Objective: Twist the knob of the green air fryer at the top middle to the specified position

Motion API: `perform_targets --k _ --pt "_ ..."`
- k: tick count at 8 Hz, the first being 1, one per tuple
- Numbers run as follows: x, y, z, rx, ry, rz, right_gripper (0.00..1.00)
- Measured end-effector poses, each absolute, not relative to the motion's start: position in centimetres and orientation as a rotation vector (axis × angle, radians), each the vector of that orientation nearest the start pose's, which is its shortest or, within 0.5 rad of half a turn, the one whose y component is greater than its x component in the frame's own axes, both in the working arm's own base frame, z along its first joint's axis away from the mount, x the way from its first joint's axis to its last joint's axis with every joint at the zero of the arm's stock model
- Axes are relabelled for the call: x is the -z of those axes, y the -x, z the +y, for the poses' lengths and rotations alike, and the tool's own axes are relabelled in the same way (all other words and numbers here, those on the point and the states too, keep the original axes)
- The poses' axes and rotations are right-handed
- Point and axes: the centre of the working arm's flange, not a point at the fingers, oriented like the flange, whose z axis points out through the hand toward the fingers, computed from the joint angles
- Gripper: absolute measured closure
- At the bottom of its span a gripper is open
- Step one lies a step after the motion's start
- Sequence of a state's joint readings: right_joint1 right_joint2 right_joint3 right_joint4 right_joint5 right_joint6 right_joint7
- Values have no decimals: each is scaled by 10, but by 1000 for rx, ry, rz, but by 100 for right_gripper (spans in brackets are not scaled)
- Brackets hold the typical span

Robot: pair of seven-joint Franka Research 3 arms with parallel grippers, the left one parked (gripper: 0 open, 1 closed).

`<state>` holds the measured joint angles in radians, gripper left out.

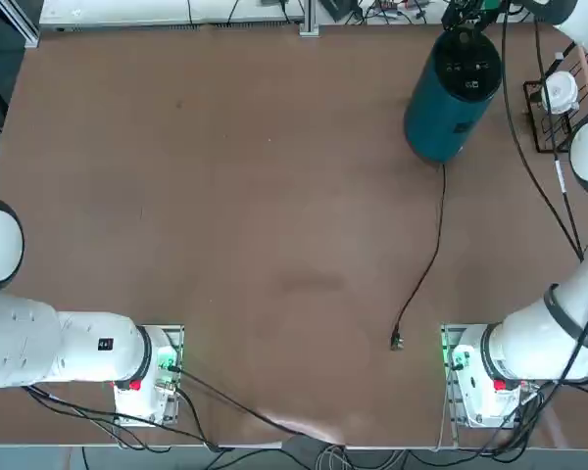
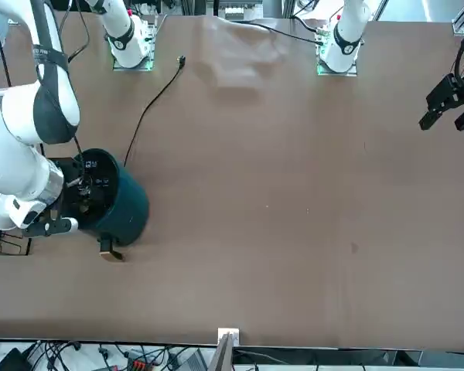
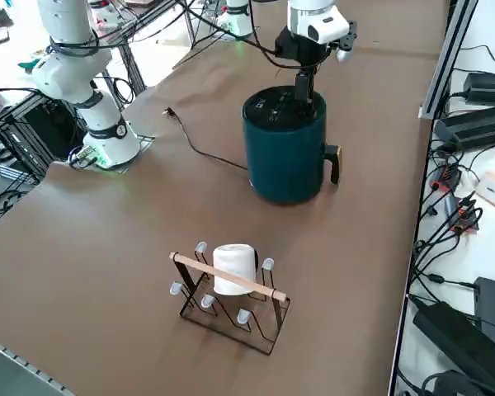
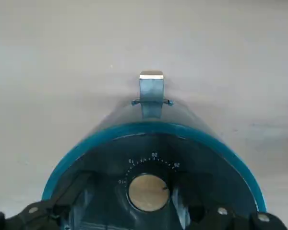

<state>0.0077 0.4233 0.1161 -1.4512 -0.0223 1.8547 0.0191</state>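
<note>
Overhead, right gripper (image 4: 149,211) above knob (image 4: 148,192)

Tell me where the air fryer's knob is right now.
In the right wrist view the knob sits on the green air fryer's black top panel, between the right gripper's open fingers, on the handle side.

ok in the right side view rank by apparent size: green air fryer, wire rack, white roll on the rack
1. green air fryer
2. wire rack, though it sits nearer the camera, so the gap is unsure
3. white roll

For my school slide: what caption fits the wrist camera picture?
Right gripper open around the gold knob atop the green air fryer.
</note>
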Motion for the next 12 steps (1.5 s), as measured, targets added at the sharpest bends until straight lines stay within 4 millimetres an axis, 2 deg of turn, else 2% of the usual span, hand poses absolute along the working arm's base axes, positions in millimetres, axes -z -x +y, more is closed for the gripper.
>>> perform_targets --k 8,11,12 --pt "-451 -672 62 -71 3121 -141 1" --pt "-452 -672 62 -71 3121 -141 11" --pt "-452 -672 62 -71 3121 -140 18"
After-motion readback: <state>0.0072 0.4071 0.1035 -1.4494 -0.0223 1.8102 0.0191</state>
